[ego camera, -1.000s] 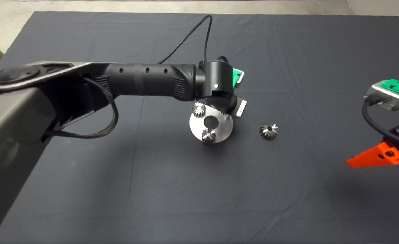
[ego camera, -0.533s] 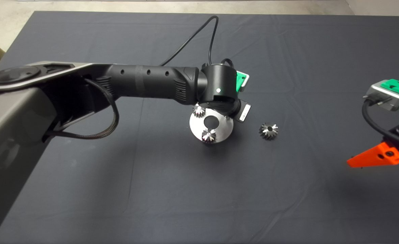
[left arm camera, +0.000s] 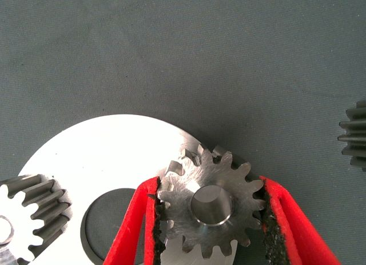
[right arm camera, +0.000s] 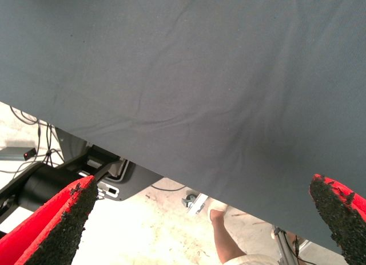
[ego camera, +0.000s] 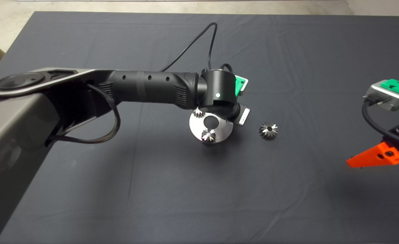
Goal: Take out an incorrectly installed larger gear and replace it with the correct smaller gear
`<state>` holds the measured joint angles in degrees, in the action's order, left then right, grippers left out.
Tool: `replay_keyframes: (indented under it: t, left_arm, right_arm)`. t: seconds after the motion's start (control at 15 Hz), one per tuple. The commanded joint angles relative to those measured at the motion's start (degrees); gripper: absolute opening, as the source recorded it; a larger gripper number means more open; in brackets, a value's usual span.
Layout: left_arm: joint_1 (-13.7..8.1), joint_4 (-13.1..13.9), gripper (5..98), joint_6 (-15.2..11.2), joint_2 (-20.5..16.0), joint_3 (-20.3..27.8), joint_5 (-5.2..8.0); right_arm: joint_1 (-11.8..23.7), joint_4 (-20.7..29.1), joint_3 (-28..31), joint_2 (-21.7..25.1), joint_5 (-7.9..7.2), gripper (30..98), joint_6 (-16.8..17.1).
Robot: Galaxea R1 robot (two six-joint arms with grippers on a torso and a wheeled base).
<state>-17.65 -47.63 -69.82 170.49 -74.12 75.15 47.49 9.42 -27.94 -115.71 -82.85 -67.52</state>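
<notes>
While our left pincer (left arm camera: 209,219) reaches over the round steel plate (ego camera: 220,130) near the middle of the surface (ego camera: 172,196), its red fingers (left arm camera: 128,228) flank the smaller gear (left arm camera: 210,205) on either side. In the left wrist view the black pads press against the gear's teeth, so we are gripping it above the plate's rim. Two matching small gears (ego camera: 208,135) stand elsewhere on the plate, around its centre hole (ego camera: 210,120). The larger gear (ego camera: 268,130) lies on the dark mat (ego camera: 287,51) just beside the plate, towards our right side, touching nothing. Our right pincer (right arm camera: 197,219) waits at the right edge of the surface, spread wide and holding nothing; beyond the mat's edge its wrist view shows a person's leg (right arm camera: 226,236) on the floor.
</notes>
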Motion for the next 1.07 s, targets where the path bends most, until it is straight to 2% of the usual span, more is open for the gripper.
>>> replay_keyframes:
  t: [0.0, 0.13, 1.0]
  left_arm:
    - [-0.5, -1.0, 32.0, 0.2, 0.1, -2.8, -0.01]
    - [-0.5, -1.0, 32.0, 0.5, 0.1, -4.3, -0.18]
    - [-0.3, -1.0, 32.0, 0.5, 0.1, -3.4, 0.34]
  right_arm:
    - [1.1, 1.6, 0.0, 0.0, 0.05, 97.7, -0.1]
    - [1.1, 1.6, 0.0, 0.0, 0.05, 97.7, 0.0]
    - [1.1, 1.6, -0.3, -0.1, 0.14, 97.7, 0.0]
